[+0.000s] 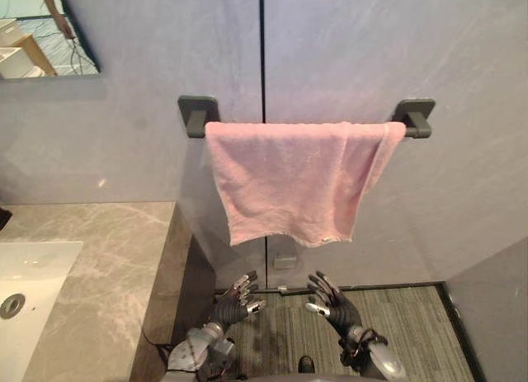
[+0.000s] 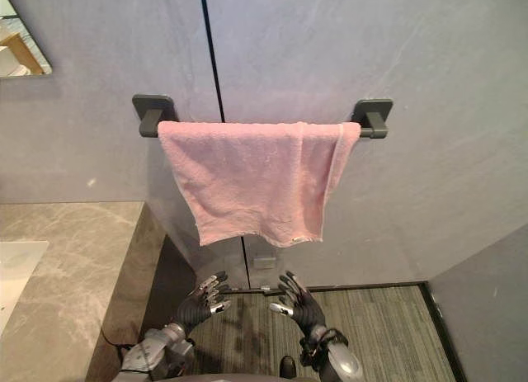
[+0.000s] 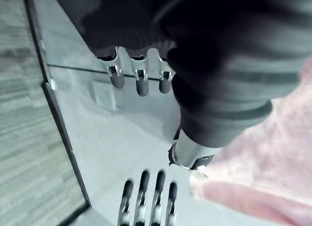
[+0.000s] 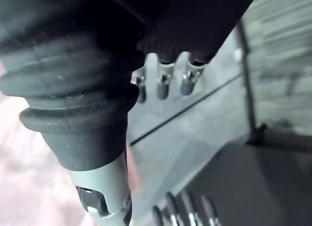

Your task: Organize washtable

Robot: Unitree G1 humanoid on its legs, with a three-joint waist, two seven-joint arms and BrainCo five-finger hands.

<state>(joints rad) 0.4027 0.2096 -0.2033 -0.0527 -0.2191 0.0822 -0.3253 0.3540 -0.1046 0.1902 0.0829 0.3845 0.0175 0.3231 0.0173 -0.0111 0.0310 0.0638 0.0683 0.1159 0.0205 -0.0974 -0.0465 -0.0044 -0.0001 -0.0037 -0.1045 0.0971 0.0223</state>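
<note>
Left eye view: the pink towel (image 1: 293,180) hangs crooked over the wall rail (image 1: 415,118). Below it, left hand (image 1: 235,298) and right hand (image 1: 332,304) spread their fingers, holding nothing. Probably soft, light, limp: pinch its lower corners.

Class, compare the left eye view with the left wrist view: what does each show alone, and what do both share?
Left eye view: the dark grey towel bar, the grey marble countertop, the white sink basin and a mirror corner reflecting a person's arm. Left wrist view: no new object, but a close look at the pink terry towel's lower corner near the left hand's thumb. Shared: the towel, the left and right hand, both open and empty, the grey wall panels, the striped floor.
</note>
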